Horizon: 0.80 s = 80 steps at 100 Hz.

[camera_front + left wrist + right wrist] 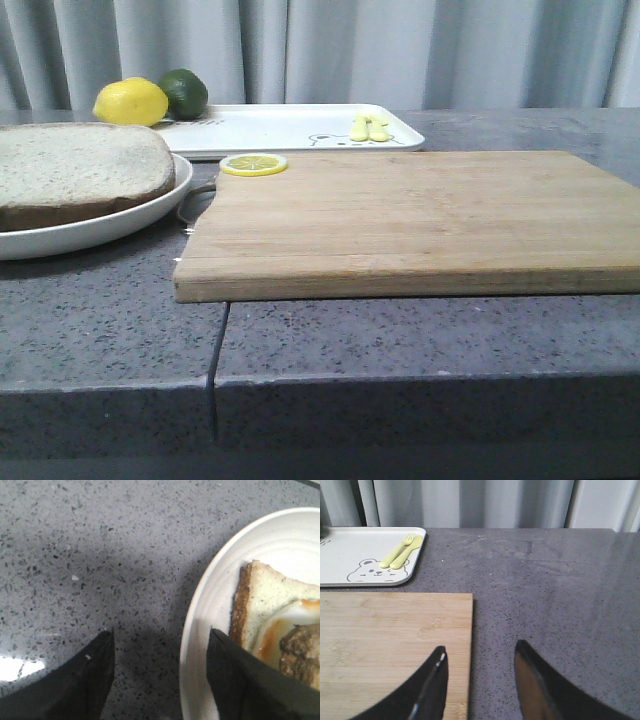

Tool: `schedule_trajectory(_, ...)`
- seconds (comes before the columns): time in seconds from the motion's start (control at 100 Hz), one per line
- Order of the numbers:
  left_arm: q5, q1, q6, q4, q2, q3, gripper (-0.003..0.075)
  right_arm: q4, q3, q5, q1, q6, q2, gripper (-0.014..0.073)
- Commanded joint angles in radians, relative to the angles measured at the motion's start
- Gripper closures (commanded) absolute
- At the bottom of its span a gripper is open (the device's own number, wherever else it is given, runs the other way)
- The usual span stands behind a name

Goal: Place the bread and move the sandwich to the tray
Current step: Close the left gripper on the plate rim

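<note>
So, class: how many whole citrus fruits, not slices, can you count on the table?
2. A yellow lemon and a green lime sit side by side at the far left end of the white tray. The bread on the plate could hide others behind it.

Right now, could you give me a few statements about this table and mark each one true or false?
1. A lemon slice sits at the far left corner of the cutting board. True.
2. The tray holds the sandwich. False: the sandwich is on the round plate.
3. The left tool is shut on the plate. False: it is open, holding nothing.
4. Yellow cutlery lies on the tray. True.
5. The right tool is open. True.
</note>
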<state>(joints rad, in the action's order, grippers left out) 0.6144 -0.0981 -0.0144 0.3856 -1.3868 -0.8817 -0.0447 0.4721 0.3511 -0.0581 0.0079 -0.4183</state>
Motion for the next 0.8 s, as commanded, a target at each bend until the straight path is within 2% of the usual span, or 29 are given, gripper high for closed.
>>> schedule_trajectory(0.0, -0.028, -0.002, -0.011, 0.023, 0.025, -0.032, 0.0346, 0.01, 0.028, -0.075, 0.008, 0.001, -0.002, 0.0258)
schedule_trajectory(0.79, -0.02, -0.002, -0.011, 0.023, -0.029, -0.033, 0.0346, 0.01, 0.028, -0.075, 0.008, 0.001, -0.002, 0.0258)
